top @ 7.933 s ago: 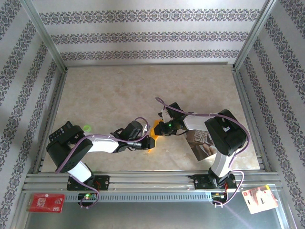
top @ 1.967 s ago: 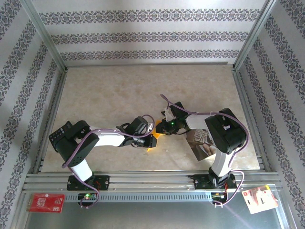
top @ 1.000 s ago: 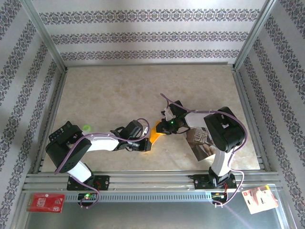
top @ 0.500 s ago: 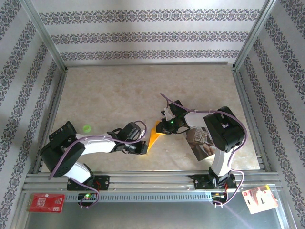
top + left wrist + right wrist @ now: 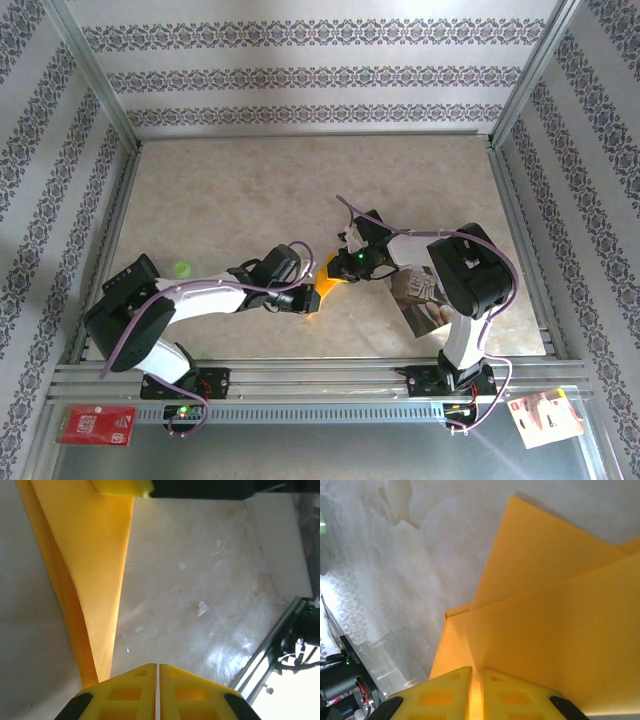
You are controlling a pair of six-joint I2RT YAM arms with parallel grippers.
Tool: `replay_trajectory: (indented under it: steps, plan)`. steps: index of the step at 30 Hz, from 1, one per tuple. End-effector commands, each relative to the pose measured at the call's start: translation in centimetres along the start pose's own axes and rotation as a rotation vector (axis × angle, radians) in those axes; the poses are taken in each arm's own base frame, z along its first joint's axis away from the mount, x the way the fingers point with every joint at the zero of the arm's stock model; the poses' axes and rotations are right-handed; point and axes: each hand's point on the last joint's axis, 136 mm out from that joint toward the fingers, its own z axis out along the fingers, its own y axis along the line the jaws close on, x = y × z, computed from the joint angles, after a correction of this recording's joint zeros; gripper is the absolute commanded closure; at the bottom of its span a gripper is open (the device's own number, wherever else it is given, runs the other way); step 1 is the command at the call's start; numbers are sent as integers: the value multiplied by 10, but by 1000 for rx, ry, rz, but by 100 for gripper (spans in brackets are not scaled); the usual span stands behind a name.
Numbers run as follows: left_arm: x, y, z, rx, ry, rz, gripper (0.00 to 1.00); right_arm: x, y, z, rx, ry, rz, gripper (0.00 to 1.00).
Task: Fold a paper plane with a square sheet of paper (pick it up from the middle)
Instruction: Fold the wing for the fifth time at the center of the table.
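The orange paper (image 5: 555, 610) looks only partly folded, no dart yet: right jaws pinch its layered fold, left jaws sit shut, empty, beside it.

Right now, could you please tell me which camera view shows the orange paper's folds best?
The right wrist view: the orange paper fills much of it close up, its layered folds plain, pinched in the right tool. The left wrist view gives a narrow slanted flap; the top view, a small patch.
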Motion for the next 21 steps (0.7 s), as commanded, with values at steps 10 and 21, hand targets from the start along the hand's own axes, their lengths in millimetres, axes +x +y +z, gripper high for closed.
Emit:
replay_trajectory:
  steps: [10,21]
  plan:
    - [12,40,24,-80,52,-38,96,13,-49,11,177,27,59,82]
    - [42,60,28,-40,92,-157,100,-12,18,-14,2,-29,-38,77]
